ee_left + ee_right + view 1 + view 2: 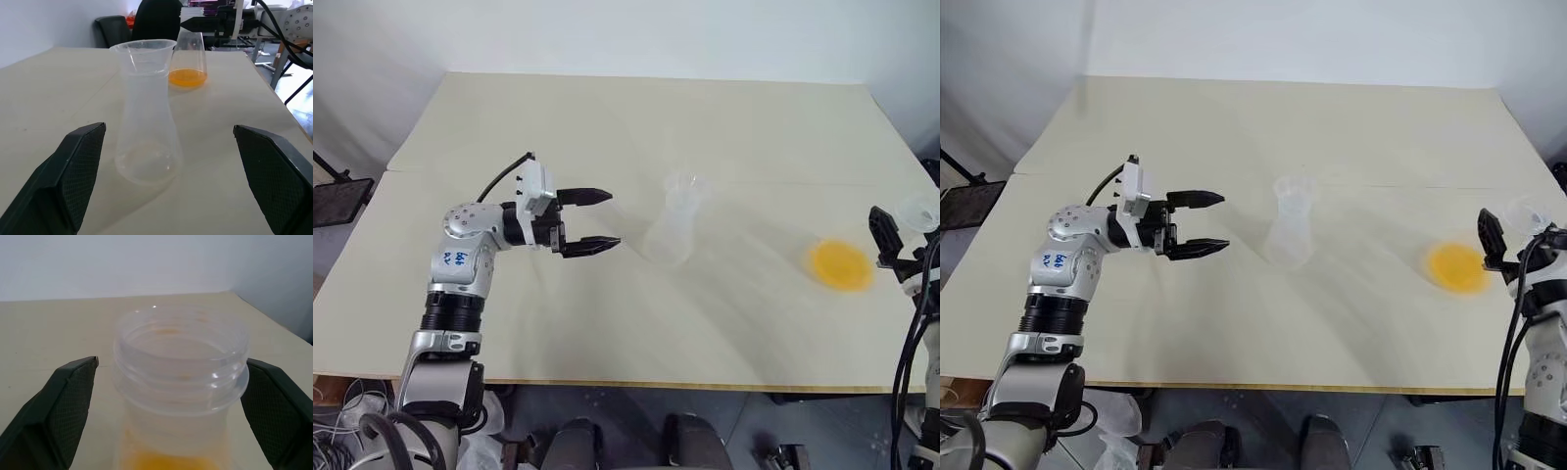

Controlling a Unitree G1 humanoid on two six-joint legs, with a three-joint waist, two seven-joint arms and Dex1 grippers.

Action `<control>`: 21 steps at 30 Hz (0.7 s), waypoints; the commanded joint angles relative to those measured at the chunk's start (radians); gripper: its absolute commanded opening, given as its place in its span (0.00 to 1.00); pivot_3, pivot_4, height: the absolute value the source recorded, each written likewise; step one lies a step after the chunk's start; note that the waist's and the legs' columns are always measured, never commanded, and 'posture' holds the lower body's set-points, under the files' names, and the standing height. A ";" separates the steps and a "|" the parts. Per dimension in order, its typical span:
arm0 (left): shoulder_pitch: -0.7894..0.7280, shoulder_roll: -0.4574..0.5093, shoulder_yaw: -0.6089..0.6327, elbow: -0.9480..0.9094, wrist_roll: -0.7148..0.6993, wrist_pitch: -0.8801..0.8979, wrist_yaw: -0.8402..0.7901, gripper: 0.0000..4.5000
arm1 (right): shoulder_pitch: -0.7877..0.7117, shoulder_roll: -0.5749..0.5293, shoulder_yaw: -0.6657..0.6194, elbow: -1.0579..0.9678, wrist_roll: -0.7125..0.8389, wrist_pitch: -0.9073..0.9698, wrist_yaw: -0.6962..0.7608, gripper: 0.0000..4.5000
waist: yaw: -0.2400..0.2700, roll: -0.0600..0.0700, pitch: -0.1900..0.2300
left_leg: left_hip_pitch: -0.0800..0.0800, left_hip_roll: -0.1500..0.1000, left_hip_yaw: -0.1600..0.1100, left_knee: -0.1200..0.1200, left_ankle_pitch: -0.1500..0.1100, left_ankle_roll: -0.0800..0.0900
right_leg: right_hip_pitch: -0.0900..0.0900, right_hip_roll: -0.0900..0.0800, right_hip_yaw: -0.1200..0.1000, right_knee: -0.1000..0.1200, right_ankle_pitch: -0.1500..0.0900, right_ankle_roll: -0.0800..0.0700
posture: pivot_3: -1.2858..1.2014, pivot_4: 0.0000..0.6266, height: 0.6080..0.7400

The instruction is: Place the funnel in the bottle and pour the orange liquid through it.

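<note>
A cream table (607,127) carries two clear flasks. The bottle (671,230) stands upright near the table's middle, and the funnel (143,56) already sits in its neck, its wide rim resting on top. The bottle's base looks empty.

The left gripper (592,221) hovers level just left of the bottle, pointing toward it. Its two black fingers (73,171) are spread wide and hold nothing; in the left wrist view the bottle stands between them but apart from both, a little farther out than the fingertips.

The orange liquid (841,265) lies as a bright pool in the bottom of a second flask (181,362), which stands upright near the table's right edge, well apart from the bottle. This flask has a wide threaded neck without a cap.

The right gripper (178,406) is at that flask. Its fingers (58,416) are fully apart, one on each side of the neck, with a small gap visible between the left pad and the plastic, so it grips nothing yet. From the head camera the gripper shows at the table's right edge, just beside the orange pool.
</note>
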 commanded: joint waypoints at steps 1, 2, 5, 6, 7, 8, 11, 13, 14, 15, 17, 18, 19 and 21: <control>0.017 0.015 0.006 -0.046 -0.022 -0.004 0.011 0.99 | -0.033 -0.017 -0.016 0.021 -0.005 -0.027 0.013 1.00 | -0.001 0.000 0.000 | 0.000 0.000 0.000 0.000 0.000 0.000 | 0.000 0.000 0.000 0.000 0.000 0.000 | 0.52 0.24 1.00; 0.019 0.014 0.006 -0.050 -0.022 -0.005 0.014 0.99 | -0.042 -0.018 -0.016 0.031 -0.007 -0.029 0.016 1.00 | -0.001 0.000 0.000 | 0.000 0.000 0.000 0.000 0.000 0.000 | 0.000 0.000 0.000 0.000 0.000 0.000 | 0.52 0.24 1.00; 0.020 0.011 0.006 -0.057 -0.024 -0.005 0.023 1.00 | -0.059 -0.022 -0.012 0.046 -0.015 -0.035 0.025 0.86 | -0.001 0.000 0.000 | 0.000 0.000 0.000 0.000 0.000 0.000 | 0.000 0.000 0.000 0.000 0.000 0.000 | 0.52 0.24 1.00; 0.020 0.011 0.005 -0.057 -0.024 -0.006 0.026 1.00 | -0.063 -0.024 -0.012 0.049 -0.016 -0.032 0.027 0.80 | -0.001 0.000 0.000 | 0.000 0.000 0.000 0.000 0.000 0.000 | 0.000 0.000 0.000 0.000 0.000 0.000 | 0.52 0.24 1.00; 0.018 0.011 0.005 -0.055 -0.024 -0.008 0.027 1.00 | -0.066 -0.024 -0.011 0.051 -0.018 -0.031 0.028 0.71 | 0.000 0.000 0.000 | 0.000 0.000 0.000 0.000 0.000 0.000 | 0.000 0.000 0.000 0.000 0.000 0.000 | 0.52 0.24 1.00; 0.017 0.011 0.004 -0.054 -0.024 -0.010 0.028 1.00 | -0.068 -0.025 -0.011 0.052 -0.021 -0.031 0.031 0.64 | 0.000 0.000 0.000 | 0.000 0.000 0.000 0.000 0.000 0.000 | 0.000 0.000 0.000 0.000 0.000 0.000 | 0.52 0.24 1.00; 0.016 0.010 0.004 -0.053 -0.023 -0.012 0.031 1.00 | -0.071 -0.025 -0.010 0.054 -0.023 -0.029 0.040 0.55 | -0.001 0.000 0.000 | 0.000 0.000 0.000 0.000 0.000 0.000 | 0.000 0.000 0.000 0.000 0.000 0.000 | 0.52 0.24 1.00; 0.014 0.011 0.005 -0.050 -0.022 -0.016 0.033 1.00 | -0.077 -0.021 -0.006 0.048 -0.023 -0.031 0.045 0.55 | -0.001 0.000 0.000 | 0.000 0.000 0.000 0.000 0.000 0.000 | 0.000 0.000 0.000 0.000 0.000 0.000 | 0.52 0.24 1.00; 0.013 0.010 0.005 -0.049 -0.021 -0.018 0.034 1.00 | -0.081 -0.020 -0.001 0.038 -0.021 -0.030 0.051 0.55 | -0.001 0.000 0.000 | 0.000 0.000 0.000 0.000 0.000 0.000 | 0.000 0.000 0.000 0.000 0.000 0.000 | 0.52 0.24 1.00; 0.013 0.010 0.004 -0.049 -0.022 -0.017 0.036 1.00 | -0.085 -0.018 0.005 0.029 -0.023 -0.032 0.053 0.55 | -0.001 0.000 0.000 | 0.000 0.000 0.000 0.000 0.000 0.000 | 0.000 0.000 0.000 0.000 0.000 0.000 | 0.52 0.24 1.00; 0.010 0.009 0.003 -0.050 -0.022 -0.017 0.039 1.00 | -0.097 -0.012 0.023 -0.001 -0.028 -0.042 0.054 0.55 | -0.001 0.000 0.000 | 0.000 0.000 0.000 0.000 0.000 0.000 | 0.000 0.000 0.000 0.000 0.000 0.000 | 0.52 0.24 1.00; 0.009 0.009 0.003 -0.049 -0.022 -0.017 0.039 1.00 | -0.110 -0.007 0.034 -0.019 -0.042 -0.062 0.046 0.55 | -0.001 0.000 0.000 | 0.000 0.000 0.000 0.000 0.000 0.000 | 0.000 0.000 0.000 0.000 0.000 0.000 | 0.52 0.24 1.00; 0.008 0.010 0.003 -0.049 -0.022 -0.017 0.040 1.00 | -0.123 -0.002 0.042 -0.034 -0.055 -0.077 0.034 0.55 | -0.002 0.000 0.000 | 0.000 0.000 0.000 0.000 0.000 0.000 | 0.000 0.000 0.000 0.000 0.000 0.000 | 0.52 0.24 1.00; 0.008 0.010 0.003 -0.048 -0.022 -0.017 0.041 1.00 | -0.150 -0.015 0.075 -0.070 -0.079 -0.036 -0.006 0.55 | -0.005 0.000 0.000 | 0.000 0.000 0.000 0.000 0.000 0.000 | -0.001 0.000 0.000 0.000 0.000 0.000 | 0.52 0.24 1.00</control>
